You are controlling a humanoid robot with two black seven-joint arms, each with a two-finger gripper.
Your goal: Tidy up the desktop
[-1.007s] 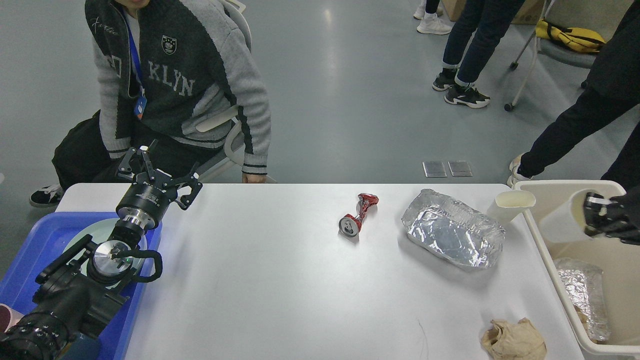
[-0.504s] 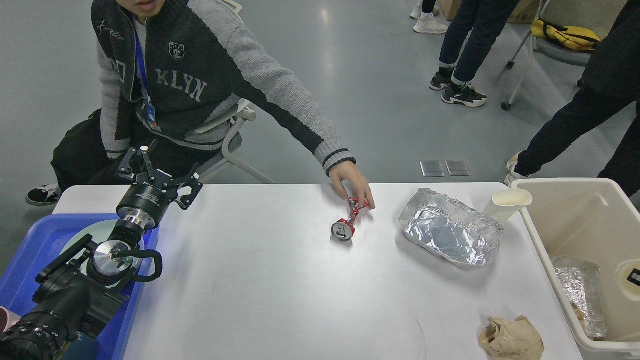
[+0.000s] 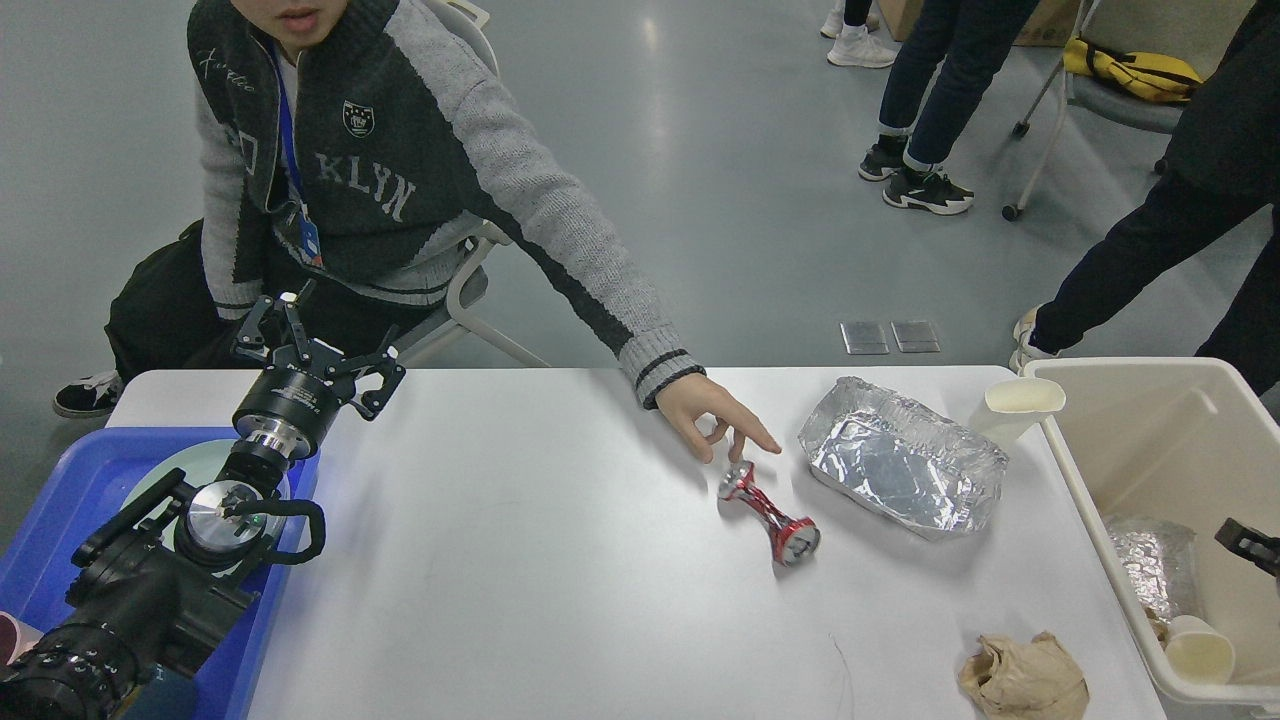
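Observation:
The white desktop [image 3: 520, 570] holds a crushed red can [image 3: 770, 512] right of centre, a crumpled foil tray [image 3: 905, 465] beyond it, a paper cup [image 3: 1015, 408] leaning at the bin's far corner, and a ball of brown paper [image 3: 1022, 680] at the front right. My left gripper [image 3: 322, 350] is open and empty above the far left of the desktop. Only a small black part of my right gripper [image 3: 1250, 545] shows at the right edge over the cream bin [image 3: 1100, 500]. Its fingers cannot be told apart.
A seated person's hand [image 3: 715, 420] reaches over the far edge, fingertips next to the can. A blue tray [image 3: 60, 500] with a pale plate [image 3: 160, 470] lies under my left arm. The bin holds crumpled foil [image 3: 1150, 565] and a paper cup [image 3: 1198, 650].
The person's hand reached in and pushed the can right and nearer. My right gripper let go of the paper cup, which now lies in the bin, and drew back to the view's right edge.

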